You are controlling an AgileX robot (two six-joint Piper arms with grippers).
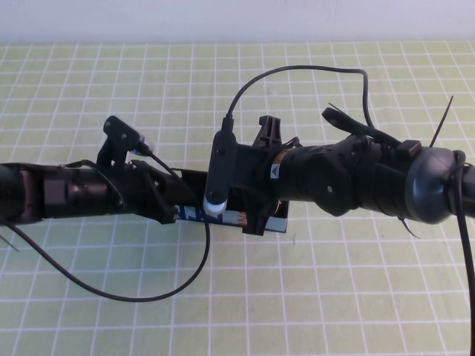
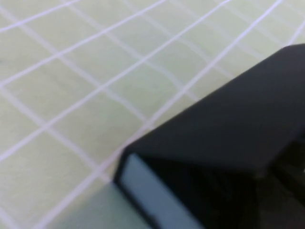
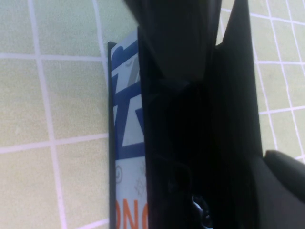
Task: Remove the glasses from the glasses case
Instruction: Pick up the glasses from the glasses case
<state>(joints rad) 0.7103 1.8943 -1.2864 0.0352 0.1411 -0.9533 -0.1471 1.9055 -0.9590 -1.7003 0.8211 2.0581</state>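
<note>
The glasses case (image 1: 226, 218) lies at the table's middle, under both arms; its pale blue printed front side, black lid and dark inside show in the high view. My left gripper (image 1: 172, 208) is at the case's left end, by the raised black lid (image 1: 194, 178). My right gripper (image 1: 252, 211) reaches down into the case's right half. The left wrist view shows the black lid (image 2: 228, 119) and a pale blue side (image 2: 147, 195) close up. The right wrist view shows the printed front (image 3: 127, 143) and the dark open interior (image 3: 181, 119). The glasses cannot be made out in that dark interior.
A yellow-green cloth with a white grid (image 1: 334, 297) covers the table. A black cable (image 1: 111, 293) loops over the cloth in front of the left arm. A white wall edge (image 1: 237, 22) runs along the back.
</note>
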